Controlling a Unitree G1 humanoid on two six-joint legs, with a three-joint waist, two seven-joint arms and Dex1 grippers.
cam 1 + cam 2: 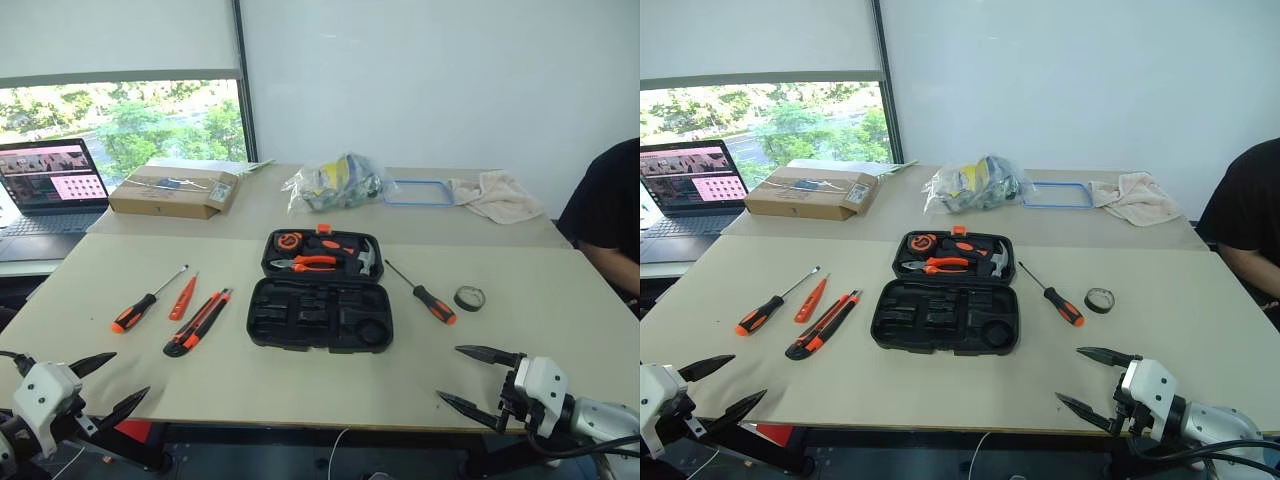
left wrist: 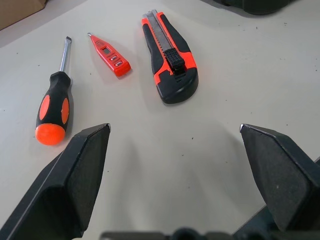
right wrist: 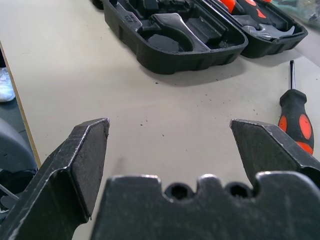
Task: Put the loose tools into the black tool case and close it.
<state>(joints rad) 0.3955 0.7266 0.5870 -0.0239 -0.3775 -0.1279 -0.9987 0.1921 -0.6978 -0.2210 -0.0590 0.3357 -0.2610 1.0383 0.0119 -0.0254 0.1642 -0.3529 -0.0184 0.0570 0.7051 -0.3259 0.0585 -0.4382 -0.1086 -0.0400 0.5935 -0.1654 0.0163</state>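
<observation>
The black tool case point(image 1: 319, 315) lies open mid-table, its far half holding pliers, a hammer and a tape measure, its near half showing bare slots. Left of it lie a screwdriver point(image 1: 146, 300), a slim orange tester screwdriver point(image 1: 183, 297) and a utility knife point(image 1: 198, 321). To the case's right are a second screwdriver point(image 1: 424, 293) and a black tape roll point(image 1: 469, 298). My left gripper point(image 1: 107, 384) hovers open at the near left table edge, short of the knife point(image 2: 169, 55). My right gripper point(image 1: 478, 378) is open at the near right edge, nothing between its fingers.
A flat cardboard box point(image 1: 174, 190), a plastic bag of items point(image 1: 333, 182), a blue-rimmed tray point(image 1: 419, 192) and a cloth point(image 1: 498, 193) sit on the far table. A laptop point(image 1: 52, 186) stands far left. A person in black point(image 1: 608, 215) sits at the right.
</observation>
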